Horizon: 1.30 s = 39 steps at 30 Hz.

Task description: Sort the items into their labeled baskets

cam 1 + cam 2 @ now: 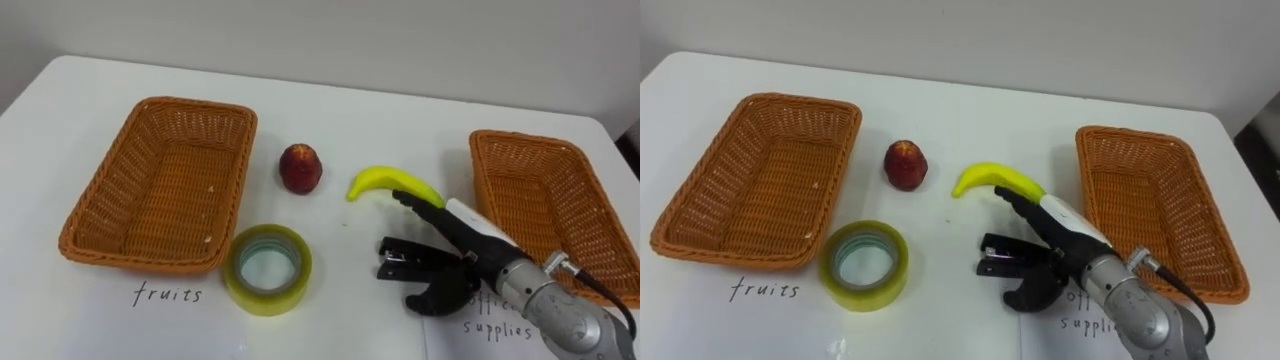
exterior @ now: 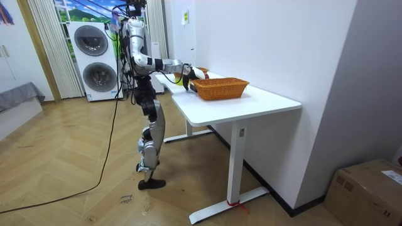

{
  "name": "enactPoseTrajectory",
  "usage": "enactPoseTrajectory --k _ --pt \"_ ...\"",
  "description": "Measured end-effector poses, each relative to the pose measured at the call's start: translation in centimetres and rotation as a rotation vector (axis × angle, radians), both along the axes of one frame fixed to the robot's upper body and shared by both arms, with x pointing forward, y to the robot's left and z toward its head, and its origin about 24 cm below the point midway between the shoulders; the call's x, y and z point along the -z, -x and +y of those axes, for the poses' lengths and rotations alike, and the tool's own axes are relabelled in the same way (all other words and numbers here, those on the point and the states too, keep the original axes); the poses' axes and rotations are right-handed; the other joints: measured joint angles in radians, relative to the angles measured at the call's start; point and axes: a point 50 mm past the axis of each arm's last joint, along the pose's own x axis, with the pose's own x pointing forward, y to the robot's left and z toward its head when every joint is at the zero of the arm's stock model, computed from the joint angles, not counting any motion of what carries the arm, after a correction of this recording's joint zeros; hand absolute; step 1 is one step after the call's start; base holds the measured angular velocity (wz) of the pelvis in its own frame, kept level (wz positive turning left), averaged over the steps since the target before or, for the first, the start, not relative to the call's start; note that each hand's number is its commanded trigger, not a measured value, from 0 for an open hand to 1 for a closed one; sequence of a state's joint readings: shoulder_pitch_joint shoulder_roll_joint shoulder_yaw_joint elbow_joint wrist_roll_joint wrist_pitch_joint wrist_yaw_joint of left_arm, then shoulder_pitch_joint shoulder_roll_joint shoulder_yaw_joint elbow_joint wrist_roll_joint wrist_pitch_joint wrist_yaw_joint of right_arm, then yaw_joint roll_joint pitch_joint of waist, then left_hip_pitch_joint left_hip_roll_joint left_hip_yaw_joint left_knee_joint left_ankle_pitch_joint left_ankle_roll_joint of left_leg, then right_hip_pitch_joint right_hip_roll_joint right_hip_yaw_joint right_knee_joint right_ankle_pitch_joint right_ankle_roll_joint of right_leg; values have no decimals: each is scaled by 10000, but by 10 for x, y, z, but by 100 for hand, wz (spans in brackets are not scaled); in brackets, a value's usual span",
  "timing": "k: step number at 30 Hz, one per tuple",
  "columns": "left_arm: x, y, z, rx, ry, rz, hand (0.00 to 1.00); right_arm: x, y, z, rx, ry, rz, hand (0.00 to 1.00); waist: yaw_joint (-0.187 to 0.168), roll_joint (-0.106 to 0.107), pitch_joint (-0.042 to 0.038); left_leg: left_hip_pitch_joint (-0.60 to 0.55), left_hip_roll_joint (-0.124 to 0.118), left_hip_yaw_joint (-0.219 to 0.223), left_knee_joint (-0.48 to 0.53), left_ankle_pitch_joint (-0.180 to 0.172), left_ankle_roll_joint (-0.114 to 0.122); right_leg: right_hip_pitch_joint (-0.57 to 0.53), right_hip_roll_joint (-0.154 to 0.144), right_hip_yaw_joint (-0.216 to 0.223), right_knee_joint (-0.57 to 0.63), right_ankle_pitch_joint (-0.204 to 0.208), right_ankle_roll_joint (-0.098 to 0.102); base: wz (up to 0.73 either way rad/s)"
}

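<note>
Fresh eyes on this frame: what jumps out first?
The right hand reaches in from the lower right, fingers straight over a black stapler near the table's front edge. Just past its fingertips lies a yellow banana, with a red fruit to its left and a tape roll nearer the front. The left basket and right basket are both empty.

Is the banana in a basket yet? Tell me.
No, the banana lies on the table between the left basket and the right basket.
</note>
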<state>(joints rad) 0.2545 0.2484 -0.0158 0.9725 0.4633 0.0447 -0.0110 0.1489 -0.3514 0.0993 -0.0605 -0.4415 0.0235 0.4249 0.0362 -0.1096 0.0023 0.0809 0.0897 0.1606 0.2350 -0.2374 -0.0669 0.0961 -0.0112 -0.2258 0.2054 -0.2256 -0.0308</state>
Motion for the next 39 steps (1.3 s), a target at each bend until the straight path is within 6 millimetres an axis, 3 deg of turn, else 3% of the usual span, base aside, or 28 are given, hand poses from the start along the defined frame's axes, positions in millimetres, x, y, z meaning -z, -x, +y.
enactPoseTrajectory --k 39 --pt "-3 -7 6 77 -79 -144 0 12 1 -7 -312 484 1160 0 22 -114 -22 40 -34 -70 23 31 49 94 -22 -206 -24 8 9 1"
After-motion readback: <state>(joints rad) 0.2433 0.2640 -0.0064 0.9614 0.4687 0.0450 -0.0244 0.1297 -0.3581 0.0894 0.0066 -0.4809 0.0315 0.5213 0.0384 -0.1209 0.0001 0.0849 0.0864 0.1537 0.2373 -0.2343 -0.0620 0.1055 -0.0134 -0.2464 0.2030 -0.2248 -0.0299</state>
